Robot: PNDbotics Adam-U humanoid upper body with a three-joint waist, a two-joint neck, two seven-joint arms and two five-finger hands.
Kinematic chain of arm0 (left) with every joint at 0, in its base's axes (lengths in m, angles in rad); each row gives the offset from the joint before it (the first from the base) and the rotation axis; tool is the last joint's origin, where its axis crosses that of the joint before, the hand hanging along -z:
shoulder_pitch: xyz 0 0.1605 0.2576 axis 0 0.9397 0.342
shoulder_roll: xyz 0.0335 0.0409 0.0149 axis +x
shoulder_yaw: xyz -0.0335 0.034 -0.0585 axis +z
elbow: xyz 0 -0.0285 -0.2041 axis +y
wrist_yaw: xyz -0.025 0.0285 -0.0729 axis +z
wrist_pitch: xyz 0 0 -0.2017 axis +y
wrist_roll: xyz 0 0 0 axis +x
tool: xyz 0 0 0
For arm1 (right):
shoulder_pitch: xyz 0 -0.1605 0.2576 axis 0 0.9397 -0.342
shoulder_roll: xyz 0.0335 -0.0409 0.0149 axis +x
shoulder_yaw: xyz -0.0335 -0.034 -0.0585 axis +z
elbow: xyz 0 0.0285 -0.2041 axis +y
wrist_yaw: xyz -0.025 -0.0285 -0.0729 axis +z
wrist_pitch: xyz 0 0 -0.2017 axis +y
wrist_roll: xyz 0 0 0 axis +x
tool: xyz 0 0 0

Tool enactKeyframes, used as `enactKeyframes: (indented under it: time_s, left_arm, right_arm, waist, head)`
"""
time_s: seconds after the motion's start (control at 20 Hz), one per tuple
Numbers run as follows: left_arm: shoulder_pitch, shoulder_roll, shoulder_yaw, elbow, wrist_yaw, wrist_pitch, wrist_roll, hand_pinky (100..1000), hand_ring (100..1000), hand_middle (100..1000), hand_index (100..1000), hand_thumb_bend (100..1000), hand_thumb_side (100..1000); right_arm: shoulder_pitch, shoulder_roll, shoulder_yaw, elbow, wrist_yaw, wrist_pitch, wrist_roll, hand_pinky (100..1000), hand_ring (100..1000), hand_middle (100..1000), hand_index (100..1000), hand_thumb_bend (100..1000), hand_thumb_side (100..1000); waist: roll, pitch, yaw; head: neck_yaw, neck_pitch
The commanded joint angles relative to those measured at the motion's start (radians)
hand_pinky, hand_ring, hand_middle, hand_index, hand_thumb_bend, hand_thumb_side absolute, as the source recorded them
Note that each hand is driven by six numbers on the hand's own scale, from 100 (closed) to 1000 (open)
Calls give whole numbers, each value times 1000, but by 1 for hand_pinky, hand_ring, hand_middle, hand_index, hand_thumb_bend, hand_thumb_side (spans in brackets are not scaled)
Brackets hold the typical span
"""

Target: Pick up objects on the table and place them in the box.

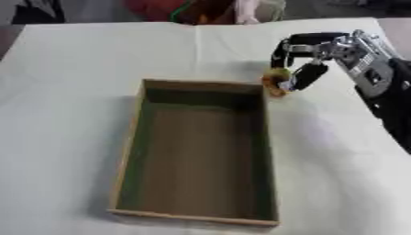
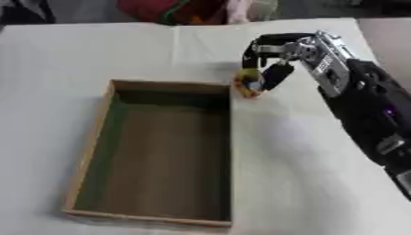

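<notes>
An open wooden box [image 1: 136,133] lies in the middle of the white table, and nothing shows inside it. My right hand [image 1: 303,57] reaches in from the right, just past the box's far right corner. Its curled fingers and thumb are shut on a small yellow-orange object [image 1: 277,81], which hangs at the corner's outer side, about level with the rim. Whether the object touches the table I cannot tell. My left hand shows in neither view.
The white cloth-covered table [image 1: 72,69] stretches wide on the left and behind the box. My black right forearm [image 2: 365,114] crosses the table's right side. Red and green things [image 1: 173,10] lie beyond the far edge.
</notes>
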Motion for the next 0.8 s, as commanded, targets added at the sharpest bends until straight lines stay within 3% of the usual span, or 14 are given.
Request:
enactKeyframes:
  time_s: [0.05, 0.3, 0.8]
  left_arm:
    - [-12, 6, -2, -19, -1, -1, -3, 328, 474, 450, 605, 100, 880]
    - [-13, 8, -2, -19, -1, -2, -2, 328, 473, 447, 604, 100, 880]
    - [-18, 15, -2, -19, -4, -4, 1, 327, 471, 446, 603, 100, 875]
  right_arm:
    - [-15, -36, 0, -31, -15, 9, -5, 667, 674, 493, 596, 100, 100]
    - [-14, -48, 0, -64, -34, 33, -17, 650, 663, 550, 663, 100, 100]
    - [-20, -97, -13, -258, -147, 139, -62, 641, 640, 545, 669, 100, 112]
  waist:
    - [0, -24, 1]
    - [-1, -29, 0]
    - [-4, -45, -4]
  head:
    - [4, -4]
    - [7, 0]
    - [6, 7]
